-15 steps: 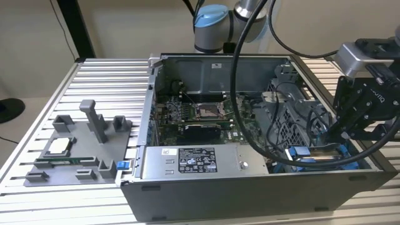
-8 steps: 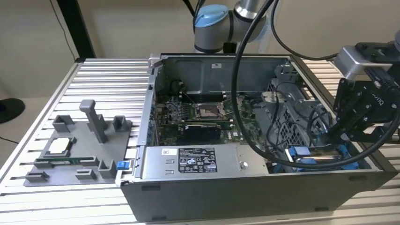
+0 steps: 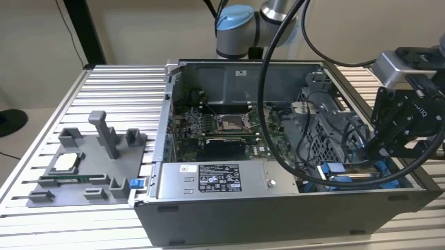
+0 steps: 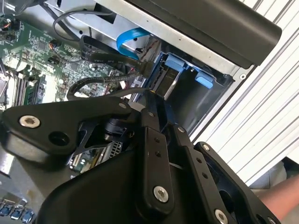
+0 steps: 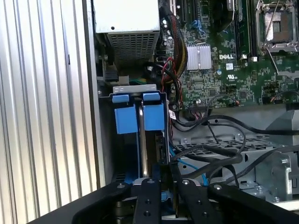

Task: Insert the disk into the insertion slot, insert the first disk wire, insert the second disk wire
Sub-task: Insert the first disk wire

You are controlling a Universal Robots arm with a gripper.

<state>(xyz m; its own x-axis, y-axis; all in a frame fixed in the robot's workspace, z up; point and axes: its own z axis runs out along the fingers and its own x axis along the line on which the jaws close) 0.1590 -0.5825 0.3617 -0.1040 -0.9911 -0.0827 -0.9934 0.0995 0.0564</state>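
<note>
Disk stands edge-on in the insertion slot, at the case corner. Gripper is at its outer end; cannot tell whether clamped or free. Risk: black cables loop just beside the bay and could snag the gripper, and 1 skewed push likely jams the blue frame.

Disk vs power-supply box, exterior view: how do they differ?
The disk sits in a blue frame; the power-supply box is bare grey metal with a white label. The disk lies under black cables at the exterior view's right; the box sits at the case's front left, uncovered. Both lie inside the computer case.
</note>
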